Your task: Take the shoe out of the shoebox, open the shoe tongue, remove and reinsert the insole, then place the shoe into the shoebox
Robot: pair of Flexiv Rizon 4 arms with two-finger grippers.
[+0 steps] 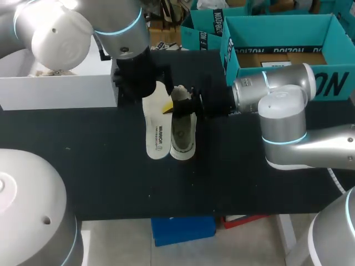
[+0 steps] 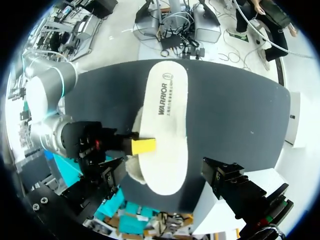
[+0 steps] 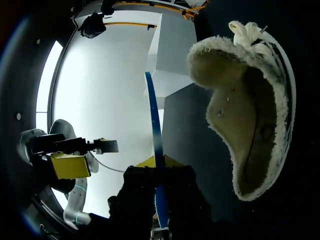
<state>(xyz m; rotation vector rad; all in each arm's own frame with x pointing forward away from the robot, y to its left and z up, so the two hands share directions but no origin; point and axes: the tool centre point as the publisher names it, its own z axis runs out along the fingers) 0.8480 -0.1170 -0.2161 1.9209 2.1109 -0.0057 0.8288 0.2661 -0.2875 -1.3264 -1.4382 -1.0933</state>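
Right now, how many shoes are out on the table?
1. The shoe sits on the table, beside the insole. Part of the teal box's inside is hidden, so another may be there.

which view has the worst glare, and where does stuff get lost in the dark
Right wrist view: worst, a blown-out white glare beside the shoe, the near foreground a black silhouette. Head view: the right arm's black end merges with the dark table; the white insole stands out. Left wrist view: evenly lit, the insole clear against the table.
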